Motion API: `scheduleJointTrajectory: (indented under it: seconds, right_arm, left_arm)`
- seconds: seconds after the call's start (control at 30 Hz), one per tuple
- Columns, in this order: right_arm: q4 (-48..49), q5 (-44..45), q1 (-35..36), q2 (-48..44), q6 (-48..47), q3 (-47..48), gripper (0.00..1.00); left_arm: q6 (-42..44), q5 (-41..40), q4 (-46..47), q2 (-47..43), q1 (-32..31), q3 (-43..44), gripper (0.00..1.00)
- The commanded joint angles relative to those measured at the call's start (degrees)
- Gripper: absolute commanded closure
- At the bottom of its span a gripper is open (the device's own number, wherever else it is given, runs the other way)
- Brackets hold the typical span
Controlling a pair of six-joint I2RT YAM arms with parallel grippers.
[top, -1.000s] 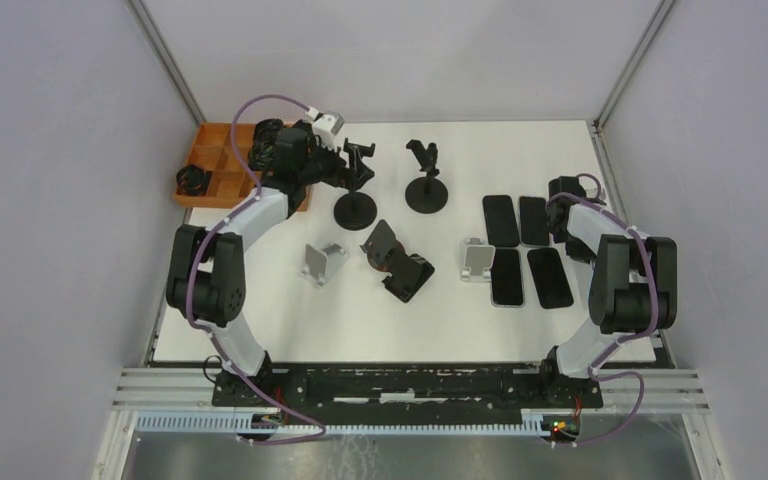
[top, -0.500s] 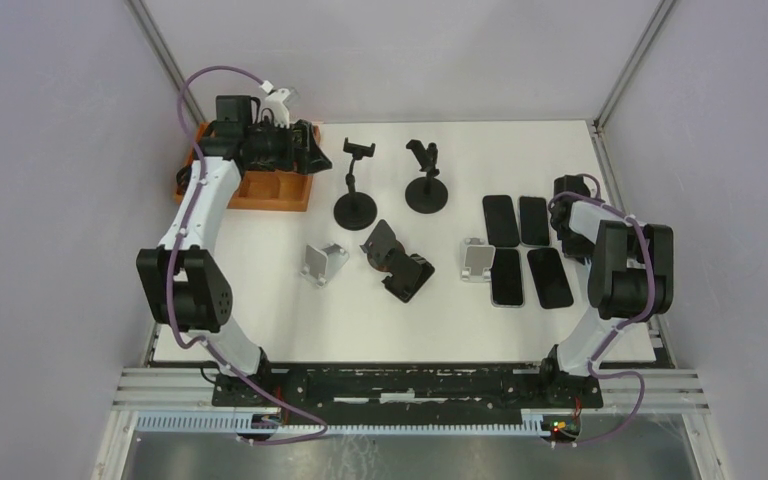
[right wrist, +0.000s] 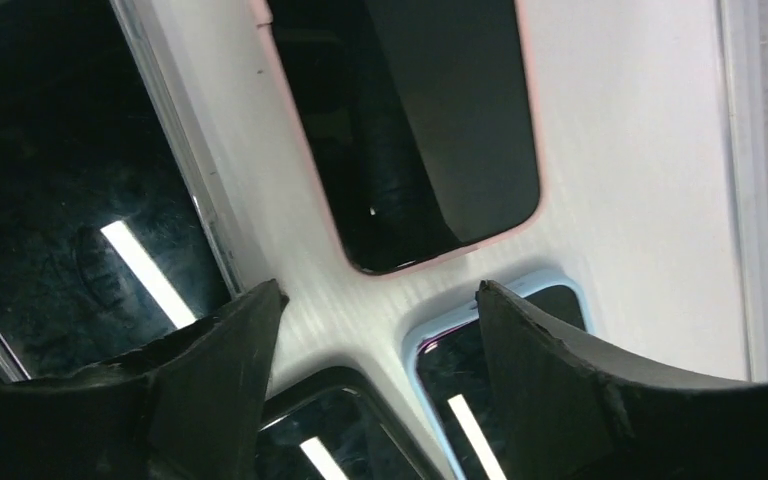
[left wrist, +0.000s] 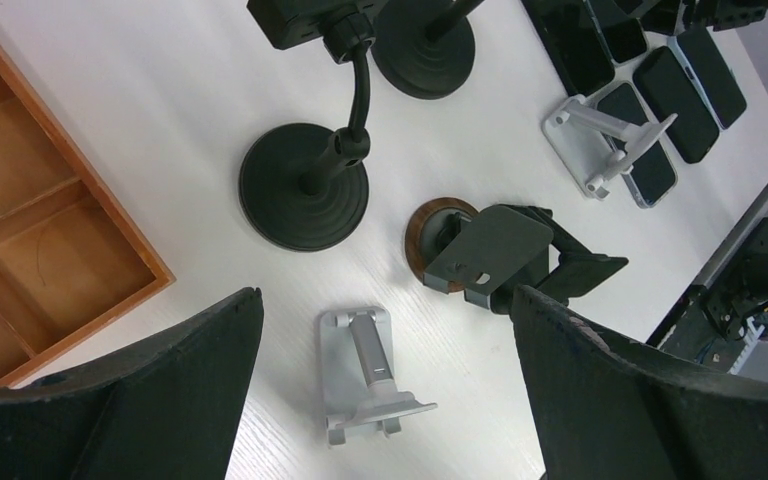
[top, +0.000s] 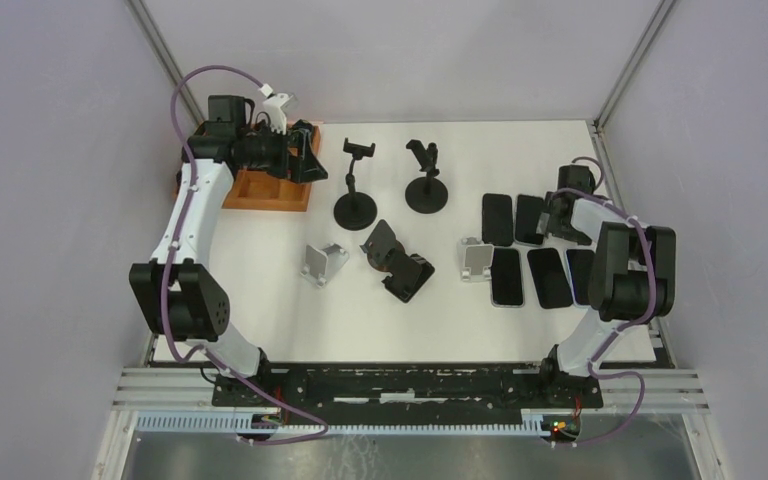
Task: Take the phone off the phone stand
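The stands [top: 356, 185] all look empty; the phones [top: 506, 276] lie flat on the surface [top: 260, 310] at the frame's right. The right fingers [right wrist: 190, 390] hang spread open just above them, so lift straight up, nudging none. The left fingers [left wrist: 140, 400] gape empty, upper left.

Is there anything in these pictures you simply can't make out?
Orange tray: in the top view the left arm covers part of it, and the left wrist view cuts it off, so its contents are unknown.
Rightmost phone: top view, partly behind the right arm.
Gooseneck stand: left wrist view, its clamp cut by the top edge.
Phones in the right wrist view: too close, cropped; cannot tell which is which.
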Motion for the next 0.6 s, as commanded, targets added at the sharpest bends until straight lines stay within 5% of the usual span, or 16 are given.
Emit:
scheduleJointTrajectory:
  seconds: [0.0,0.33,0.57]
  right_arm:
    - [-0.2,-8.5,0.6,-3.8,3.7,-1.0,0.14]
    - [-3.5,-5.9,2.6,-17.0,7.6,1.4,0.03]
    - [6.8,-2.9,4.7,-35.3,6.7,-12.3,0.02]
  left_arm:
    - [3.0,1.9,-2.5,-1.8,0.0,3.4,0.0]
    - [3.1,3.5,-5.8,-2.2,2.4,6.2,0.0]
    - [2.7,4.2,-6.0,-6.4,10.8,2.0,0.0]
